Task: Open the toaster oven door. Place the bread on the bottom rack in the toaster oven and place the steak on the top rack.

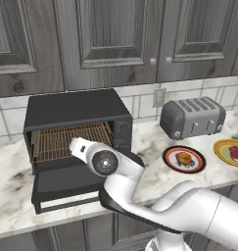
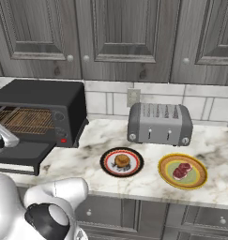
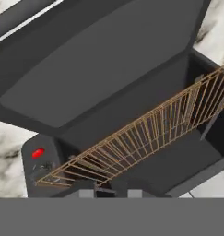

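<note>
Bread: we see it as a small golden-brown lump on a dark plate with a red rim, in front of the silver toaster. We judge it light and a little soft, so a gentle hold across its sides from above should do; squeezing hard may crush it.
Steak: a flat red slab on the yellow plate, to the right of the bread. We think it is limp and slippery, best taken at its edges.
Oven door: already folded down flat in front of the toaster oven.
Racks: one copper wire shelf is clearly seen; we cannot tell the two shelves apart here.
Pincer: its tips are barely visible at the lower edge of the hand view, so we cannot tell how far apart they stand; we see nothing held.
Arm: the hand is at the mouth of the oven, over the lowered door.
In the way: the lowered door sticks out over the counter, so we must reach over it; the toaster stands just behind both plates.
</note>
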